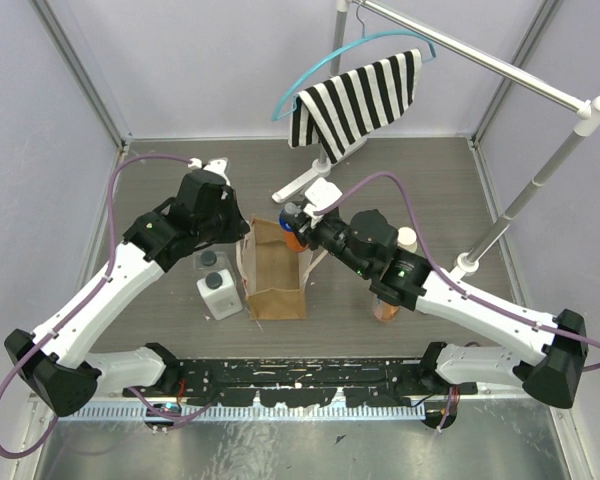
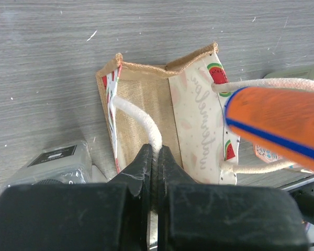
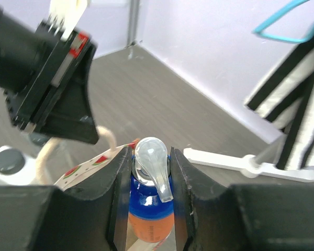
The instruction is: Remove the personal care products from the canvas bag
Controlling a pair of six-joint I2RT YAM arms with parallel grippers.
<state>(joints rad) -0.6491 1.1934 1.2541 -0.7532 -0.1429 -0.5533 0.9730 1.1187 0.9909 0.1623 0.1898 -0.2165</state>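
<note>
1. Top view: the canvas bag [image 1: 276,275] stands open mid-bench [image 1: 160,170], and a squat white bottle [image 1: 218,295] stands just left of it.
2. Left wrist: the left end effector [image 2: 155,151] is pinched shut on the bag's cream handle [image 2: 141,123].
3. Right wrist: the right end effector [image 3: 150,157], at a narrow gap, clamps the orange bottle [image 3: 150,225] at its blue cap [image 3: 149,201], by the bag's rim.

we note a grey wood-grain tabletop [image 1: 450,175], evenly lit, enclosed by pale lilac walls [image 1: 230,60]. at the rear right stands a white garment rail [image 1: 480,53] carrying a blue hanger [image 1: 325,68] draped with a black-and-white striped cloth [image 1: 355,100].
</note>
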